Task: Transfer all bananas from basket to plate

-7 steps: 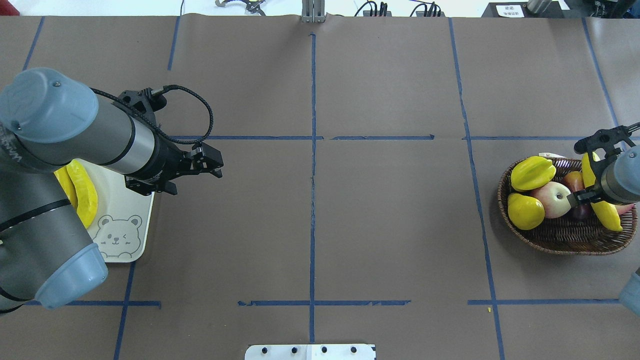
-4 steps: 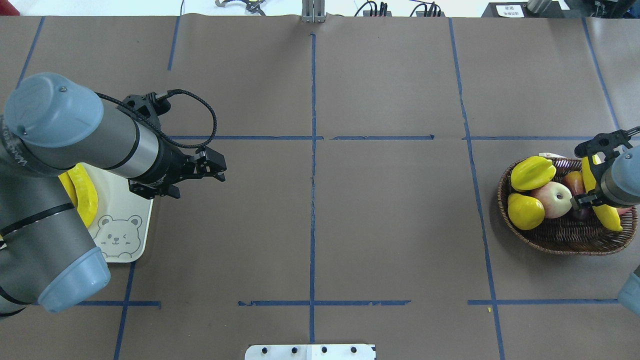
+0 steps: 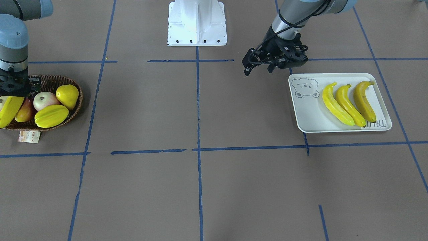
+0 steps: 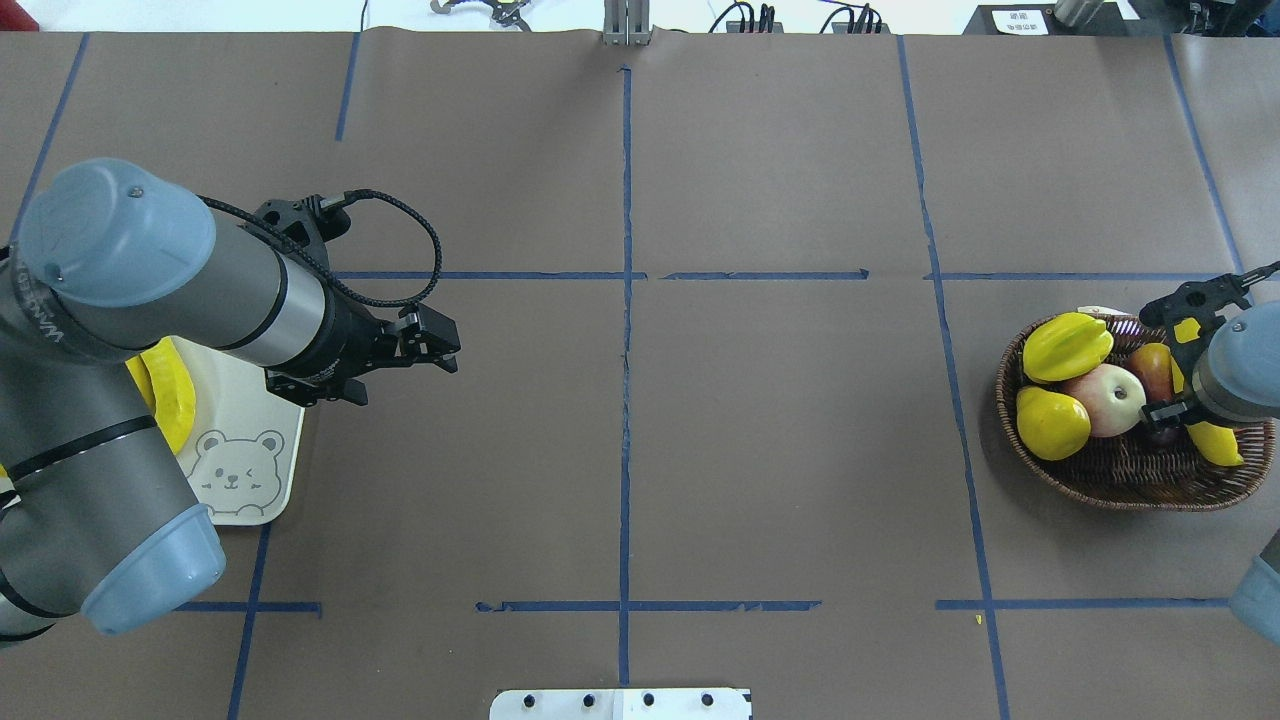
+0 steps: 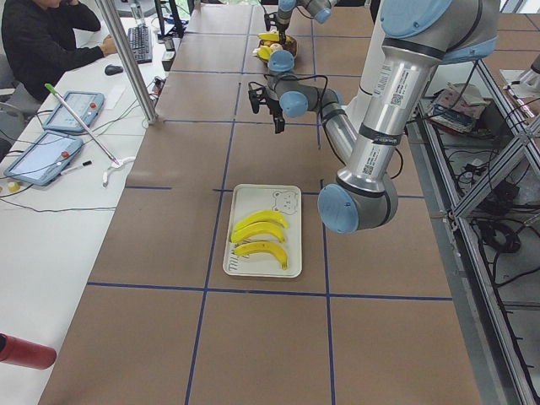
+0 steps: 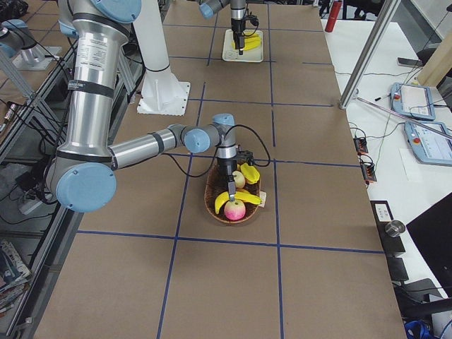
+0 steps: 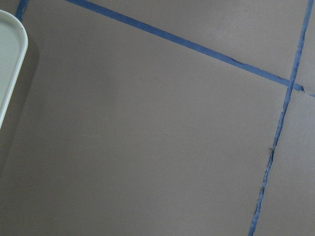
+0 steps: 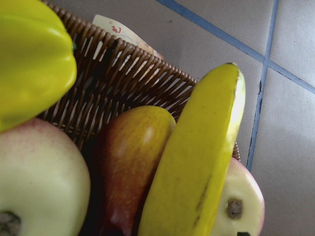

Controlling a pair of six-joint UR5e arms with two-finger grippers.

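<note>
Brown paper-covered surface [image 3: 234, 184]. Three bananas [image 3: 347, 103] side by side on plate [image 3: 307, 113], right of the front view. At far left, fourth banana [image 3: 8, 110] in basket [image 3: 79, 97], directly under right gripper [image 3: 13, 90]; cannot tell whether clamped. Near plate's upper-left corner, left gripper [image 3: 257, 69] apart and empty.

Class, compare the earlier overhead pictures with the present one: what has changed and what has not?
The left gripper has drifted slightly towards the table's middle, empty. The right gripper has shifted a little over the banana in the basket. Fruit, basket and plate stayed put.
</note>
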